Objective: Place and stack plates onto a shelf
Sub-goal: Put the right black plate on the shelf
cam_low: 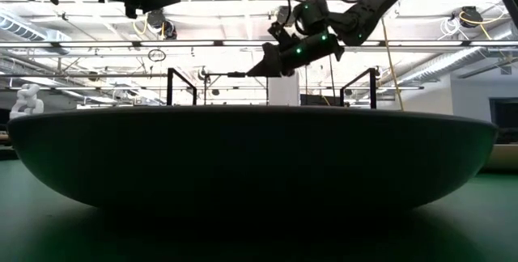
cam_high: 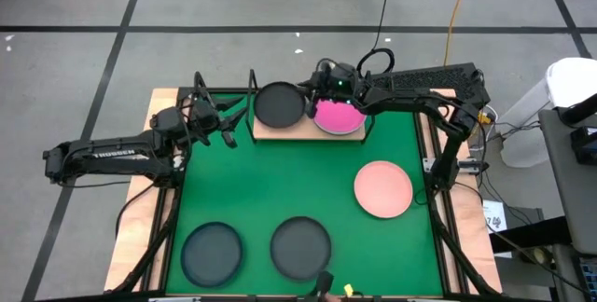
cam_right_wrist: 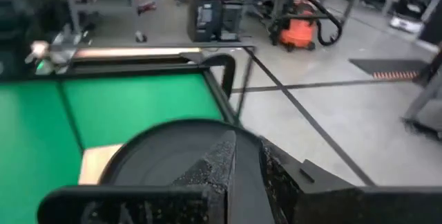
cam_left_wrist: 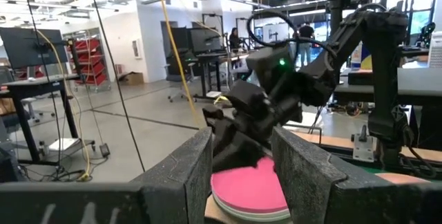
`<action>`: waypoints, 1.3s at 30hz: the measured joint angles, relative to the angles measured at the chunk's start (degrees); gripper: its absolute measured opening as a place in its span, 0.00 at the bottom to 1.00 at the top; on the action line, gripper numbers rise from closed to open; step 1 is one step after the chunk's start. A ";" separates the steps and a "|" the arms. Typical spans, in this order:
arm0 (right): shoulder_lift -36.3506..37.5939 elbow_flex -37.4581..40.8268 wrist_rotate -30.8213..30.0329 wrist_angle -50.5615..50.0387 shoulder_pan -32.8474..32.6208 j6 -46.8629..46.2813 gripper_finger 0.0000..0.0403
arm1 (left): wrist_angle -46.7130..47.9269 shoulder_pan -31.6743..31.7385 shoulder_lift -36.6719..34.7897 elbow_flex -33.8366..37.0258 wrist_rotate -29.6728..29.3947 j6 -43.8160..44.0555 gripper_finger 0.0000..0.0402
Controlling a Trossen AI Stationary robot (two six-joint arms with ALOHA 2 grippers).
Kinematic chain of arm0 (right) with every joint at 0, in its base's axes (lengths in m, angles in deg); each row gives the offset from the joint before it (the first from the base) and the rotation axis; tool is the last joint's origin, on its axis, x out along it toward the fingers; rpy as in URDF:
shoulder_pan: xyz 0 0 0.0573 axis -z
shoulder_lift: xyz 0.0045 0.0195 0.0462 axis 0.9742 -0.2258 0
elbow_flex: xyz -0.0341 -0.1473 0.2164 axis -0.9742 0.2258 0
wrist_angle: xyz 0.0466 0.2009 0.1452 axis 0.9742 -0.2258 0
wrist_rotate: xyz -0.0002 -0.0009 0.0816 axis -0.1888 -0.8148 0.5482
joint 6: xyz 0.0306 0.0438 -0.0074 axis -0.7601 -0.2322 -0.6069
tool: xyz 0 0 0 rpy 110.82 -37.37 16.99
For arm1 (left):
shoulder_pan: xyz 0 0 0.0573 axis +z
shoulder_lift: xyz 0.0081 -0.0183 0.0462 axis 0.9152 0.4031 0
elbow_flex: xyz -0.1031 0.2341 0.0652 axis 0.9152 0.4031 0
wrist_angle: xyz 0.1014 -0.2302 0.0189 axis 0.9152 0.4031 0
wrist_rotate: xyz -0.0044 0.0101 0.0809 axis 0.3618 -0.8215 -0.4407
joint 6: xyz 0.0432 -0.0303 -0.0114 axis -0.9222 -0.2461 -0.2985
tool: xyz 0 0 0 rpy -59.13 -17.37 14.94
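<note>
The light-wood shelf (cam_high: 264, 132) lies at the far middle of the green mat. A dark plate (cam_high: 278, 104) sits on its left half; it also shows in the right wrist view (cam_right_wrist: 159, 148). A hot pink plate (cam_high: 338, 116) tops a small stack on the right half, with pale plates under it in the left wrist view (cam_left_wrist: 248, 186). My right gripper (cam_high: 313, 86) hangs shut and empty above the shelf's far edge between the two, raised in the low view (cam_low: 243, 73). My left gripper (cam_high: 224, 120) is open and empty just left of the shelf.
A salmon pink plate (cam_high: 383, 188) lies on the mat at right. Two dark plates (cam_high: 300, 246) (cam_high: 213, 252) lie near the front edge; one fills the low view (cam_low: 259, 165). Black posts (cam_high: 252, 83) stand at the shelf's corners. The mat's middle is bare.
</note>
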 joint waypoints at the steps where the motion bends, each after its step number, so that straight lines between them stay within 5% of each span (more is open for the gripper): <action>1: -0.06 0.00 -0.02 -0.50 -0.61 1.21 0.12 | 0.00 0.00 0.00 0.00 0.00 -0.08 0.39; 15: -7.03 -9.23 -3.52 -20.37 -5.05 10.03 0.12 | -0.02 -0.06 0.00 0.00 0.00 -0.01 0.39; 39: -10.69 -9.75 -4.83 -29.09 -8.33 14.32 0.12 | 0.35 -0.45 0.00 0.02 0.00 0.19 0.39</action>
